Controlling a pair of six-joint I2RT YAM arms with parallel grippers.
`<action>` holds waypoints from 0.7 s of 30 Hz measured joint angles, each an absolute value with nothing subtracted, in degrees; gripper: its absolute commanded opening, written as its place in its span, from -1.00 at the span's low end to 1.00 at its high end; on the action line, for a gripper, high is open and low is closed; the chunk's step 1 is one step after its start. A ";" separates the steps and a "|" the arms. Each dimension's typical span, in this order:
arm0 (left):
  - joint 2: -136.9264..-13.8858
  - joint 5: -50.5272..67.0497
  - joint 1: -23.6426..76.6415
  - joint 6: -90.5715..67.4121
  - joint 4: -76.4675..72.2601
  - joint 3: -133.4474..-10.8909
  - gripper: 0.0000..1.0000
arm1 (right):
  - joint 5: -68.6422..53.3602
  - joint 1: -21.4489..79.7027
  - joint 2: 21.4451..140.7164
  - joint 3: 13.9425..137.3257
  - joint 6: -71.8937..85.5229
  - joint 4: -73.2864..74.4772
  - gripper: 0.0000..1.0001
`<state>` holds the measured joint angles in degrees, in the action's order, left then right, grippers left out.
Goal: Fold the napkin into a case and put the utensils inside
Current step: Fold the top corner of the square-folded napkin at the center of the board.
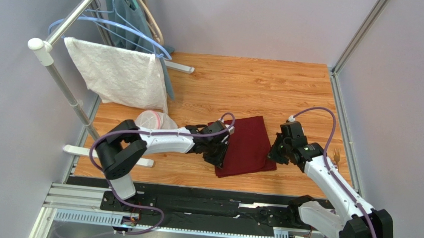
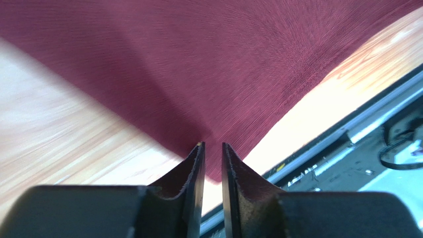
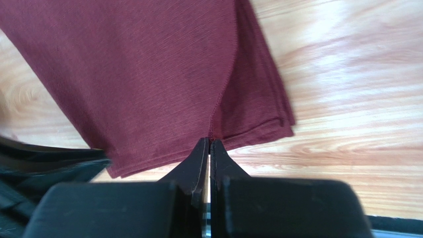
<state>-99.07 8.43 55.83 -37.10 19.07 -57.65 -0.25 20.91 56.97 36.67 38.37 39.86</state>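
Observation:
The maroon napkin (image 1: 249,142) lies folded into a thick rectangle in the middle of the wooden table. My left gripper (image 1: 219,153) is at its near left corner. In the left wrist view the napkin (image 2: 198,64) fans out from the left gripper (image 2: 212,145), whose jaws stand slightly apart with the cloth's corner showing in the gap. My right gripper (image 1: 274,152) is at the napkin's right edge. In the right wrist view the right gripper (image 3: 209,141) is shut on the hem of the top layer of the napkin (image 3: 139,74). A fork (image 1: 336,157) lies at the table's right edge.
A white towel (image 1: 118,77) and blue hangers (image 1: 130,27) hang on a rack at the back left. The rack's foot bar (image 1: 81,151) lies by the left arm. A round pinkish thing (image 1: 154,119) sits behind the left arm. Grey walls close in both sides.

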 measured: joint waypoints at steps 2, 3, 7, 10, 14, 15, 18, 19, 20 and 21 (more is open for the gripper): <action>-95.79 8.27 53.74 -37.15 20.51 -56.88 -0.43 | -2.09 21.26 60.55 37.95 37.71 38.79 -1.00; -93.76 8.54 51.83 -37.17 20.78 -56.45 -0.43 | -3.05 21.61 63.20 39.07 37.50 37.74 -1.00; -88.84 8.62 43.92 -37.17 20.40 -55.77 -0.42 | -5.67 24.58 77.34 48.18 36.69 34.37 -1.00; -88.44 8.78 39.18 -37.19 19.59 -55.75 -0.42 | -7.79 27.55 87.35 57.12 36.25 31.51 -1.00; -88.49 9.26 38.11 -37.21 19.40 -54.85 -0.42 | -10.17 30.37 97.51 67.20 36.10 28.82 -1.00; -88.49 9.37 38.06 -37.21 19.40 -54.63 -0.42 | -10.79 30.85 99.44 68.88 36.10 28.10 -1.00; -88.49 9.67 37.65 -37.19 19.40 -53.87 -0.42 | -12.21 32.14 104.77 73.67 36.12 28.03 -1.00; -88.49 9.74 37.47 -37.19 19.40 -53.63 -0.42 | -12.62 32.36 106.21 74.91 36.12 27.94 -1.00; -88.42 9.74 37.32 -37.19 19.40 -53.47 -0.42 | -13.04 32.56 107.74 76.09 36.12 27.77 -1.00; -88.33 9.76 37.19 -37.19 19.31 -53.21 -0.42 | -13.37 32.67 108.75 76.79 36.12 27.59 -1.00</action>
<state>-88.33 9.76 37.19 -37.19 19.31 -53.21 -13.37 32.67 108.75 76.79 36.12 27.59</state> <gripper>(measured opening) 0.289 0.009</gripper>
